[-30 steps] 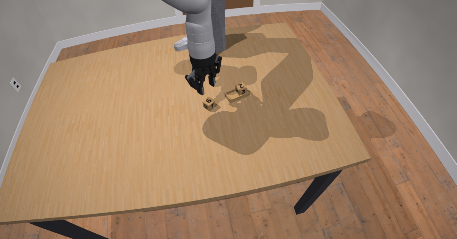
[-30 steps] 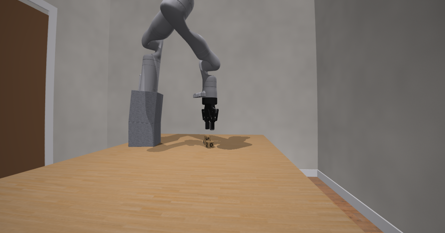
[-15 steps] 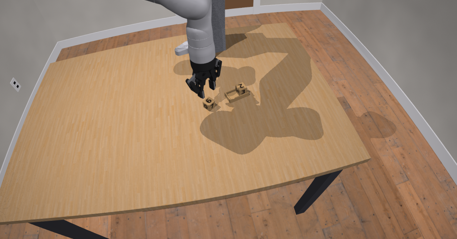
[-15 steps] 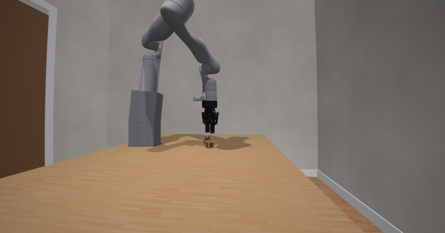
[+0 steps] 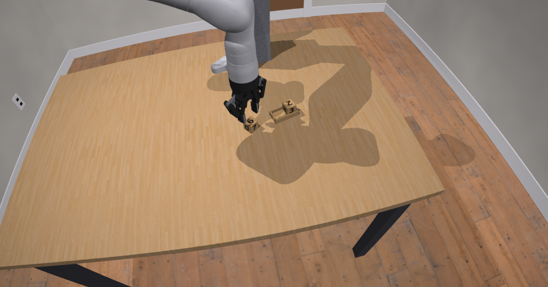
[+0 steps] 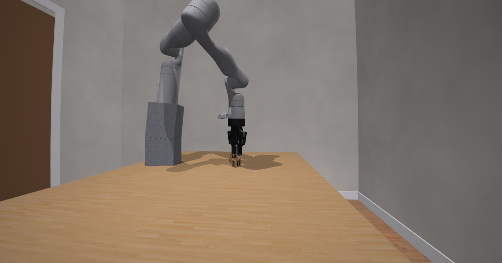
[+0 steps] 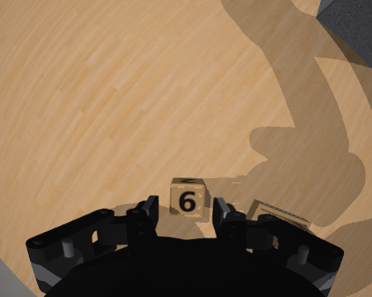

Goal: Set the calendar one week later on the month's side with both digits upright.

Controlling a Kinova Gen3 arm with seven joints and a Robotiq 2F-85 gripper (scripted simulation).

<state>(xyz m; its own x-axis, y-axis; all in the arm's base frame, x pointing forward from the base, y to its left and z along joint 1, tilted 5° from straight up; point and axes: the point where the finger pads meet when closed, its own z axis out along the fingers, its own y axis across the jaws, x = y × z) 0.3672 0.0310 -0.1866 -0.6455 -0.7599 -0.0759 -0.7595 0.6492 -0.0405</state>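
Observation:
A loose wooden cube (image 5: 251,124) (image 6: 238,163) (image 7: 187,200) stands on the table left of the tray, with 6 on top. The small wooden tray (image 5: 282,120) (image 7: 280,209) lies flat on the table. Its left half holds nothing. A second cube (image 5: 289,107) (image 6: 233,157) stands in the tray's right half, with 2 on top and 3 on the near side. My gripper (image 5: 248,115) (image 6: 237,152) (image 7: 186,208) points straight down over the loose cube. It is partly open, with one finger on each side of the cube's top and a small gap to each.
The arm's grey pedestal (image 5: 264,24) (image 6: 163,135) (image 7: 356,11) stands at the back of the table (image 5: 134,162), behind the tray. The arm casts a broad shadow across the table's right half.

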